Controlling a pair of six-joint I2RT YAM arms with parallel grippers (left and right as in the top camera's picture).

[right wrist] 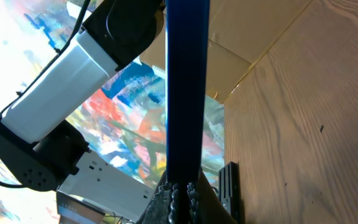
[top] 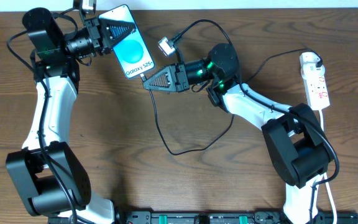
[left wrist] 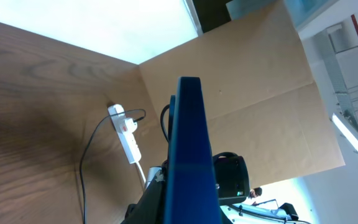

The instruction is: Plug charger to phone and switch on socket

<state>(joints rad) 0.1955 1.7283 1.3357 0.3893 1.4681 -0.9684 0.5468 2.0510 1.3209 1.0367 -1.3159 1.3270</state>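
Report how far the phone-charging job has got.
Done: the far end of the charger looks plugged into the socket. In hand: the left pincer holds the phone up while the right pincer, shut on the charger tip, sits at the phone's bottom edge; whether it is seated is hidden. Left: switching the socket on.

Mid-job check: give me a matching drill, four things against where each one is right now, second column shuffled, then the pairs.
Things:
1 phone
2 socket
3 charger
4 right tool

Places or states:
a lies by the right edge of the table
b cable loops over the table's middle
c shut, tip at the phone's lower end
d gripped by the left tool, far left part

Pairs: 1-d; 2-a; 3-b; 4-c
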